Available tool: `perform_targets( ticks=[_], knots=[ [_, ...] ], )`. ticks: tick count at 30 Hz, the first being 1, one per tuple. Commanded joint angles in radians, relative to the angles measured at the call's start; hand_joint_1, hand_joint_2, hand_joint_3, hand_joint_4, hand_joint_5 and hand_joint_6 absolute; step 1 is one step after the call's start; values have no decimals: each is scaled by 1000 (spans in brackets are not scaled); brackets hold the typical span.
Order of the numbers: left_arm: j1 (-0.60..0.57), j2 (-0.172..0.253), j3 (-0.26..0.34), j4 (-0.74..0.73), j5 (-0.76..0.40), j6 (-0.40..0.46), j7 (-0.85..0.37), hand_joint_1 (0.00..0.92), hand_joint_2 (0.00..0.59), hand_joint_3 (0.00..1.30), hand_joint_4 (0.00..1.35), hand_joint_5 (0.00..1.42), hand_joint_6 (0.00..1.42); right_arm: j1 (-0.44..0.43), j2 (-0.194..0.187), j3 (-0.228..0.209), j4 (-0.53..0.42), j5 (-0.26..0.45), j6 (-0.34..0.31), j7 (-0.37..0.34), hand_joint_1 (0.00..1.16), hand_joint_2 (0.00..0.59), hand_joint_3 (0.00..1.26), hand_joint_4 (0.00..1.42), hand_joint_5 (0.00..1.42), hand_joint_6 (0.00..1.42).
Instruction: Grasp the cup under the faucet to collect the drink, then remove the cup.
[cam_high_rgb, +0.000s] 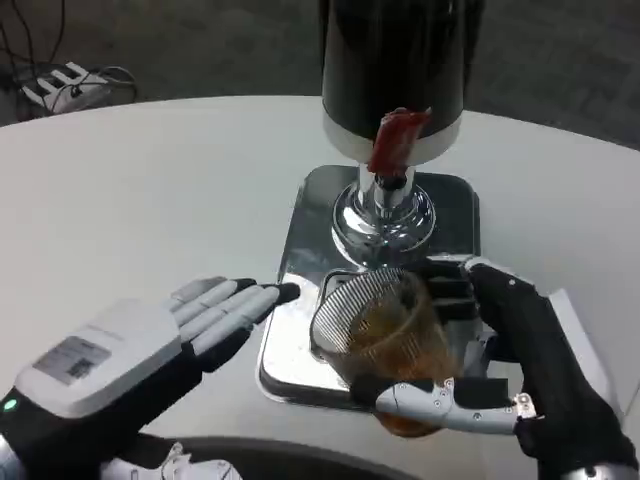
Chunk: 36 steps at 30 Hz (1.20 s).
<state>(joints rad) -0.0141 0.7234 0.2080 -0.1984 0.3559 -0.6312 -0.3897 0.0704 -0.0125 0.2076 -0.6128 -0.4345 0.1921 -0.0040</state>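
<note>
A clear ribbed cup (385, 335) with amber drink in it is held above the steel drip tray (300, 250), just in front of the dispenser's chrome spout (385, 215). My right hand (500, 370) grips the cup from the right, with the thumb across its near side and the fingers behind it. The dispenser (395, 70) is a dark cylinder with a red tap lever (398, 140). My left hand (175, 335) is held flat and open above the table to the left of the tray, its fingertips (270, 297) reaching the tray's edge.
The white round table (150, 190) stretches to the left and back. A power strip with cables (60, 85) lies on the floor beyond the table's far left edge.
</note>
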Motion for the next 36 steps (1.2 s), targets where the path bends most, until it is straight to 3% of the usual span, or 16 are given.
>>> perform_targets(
  ticks=[1, 13, 36],
  knots=[
    [0, 11, -4, -4, 0, 6, 11, 0, 94, 0, 0, 0, 0, 22, 10, 4, -49, 30, -37, -9, 954, 107, 886, 1034, 1163, 1304],
    [15, 23, 17, 4, 2, 4, 17, 0, 94, 0, 0, 0, 0, 107, 21, 36, -202, 41, -8, 8, 953, 109, 886, 1034, 1163, 1304],
    [37, 21, 20, -31, 10, 22, 16, 0, 92, 0, 0, 0, 0, 207, 20, 94, -305, 53, -10, 15, 959, 94, 886, 1034, 1163, 1321]
  ],
)
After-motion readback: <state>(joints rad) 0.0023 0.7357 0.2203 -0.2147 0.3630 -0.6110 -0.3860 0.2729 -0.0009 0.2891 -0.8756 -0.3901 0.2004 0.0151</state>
